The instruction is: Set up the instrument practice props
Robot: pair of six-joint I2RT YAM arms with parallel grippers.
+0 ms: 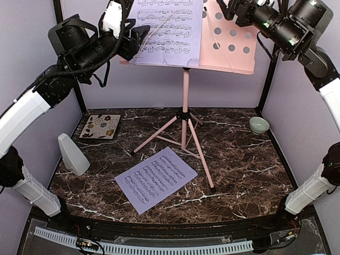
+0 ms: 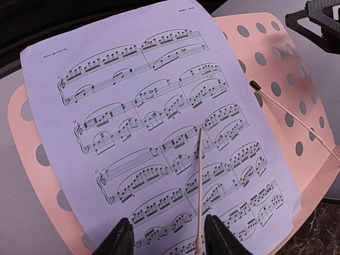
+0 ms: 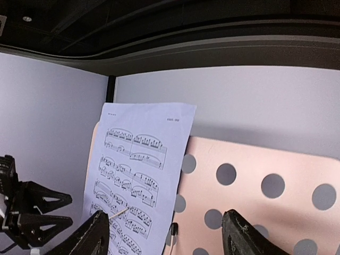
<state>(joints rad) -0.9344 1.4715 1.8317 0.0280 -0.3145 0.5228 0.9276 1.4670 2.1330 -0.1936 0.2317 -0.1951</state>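
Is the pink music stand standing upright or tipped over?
Upright: the pink music stand rests on its spread tripod legs on the dark marble table, pole vertical, one sheet-music page leaning on its plate.

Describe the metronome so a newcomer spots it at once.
Start at the dark marble table; go to its left edge, just nearer than the floral tile. The metronome stands there: a small light-grey pyramid, upright where tile and page lie flat.

White-and-black jointed left arm and right arm — white shells on long links, matte black joint housings, looping black cables; tiny green lights on the right; left gripper with black, wedge-shaped fingers.
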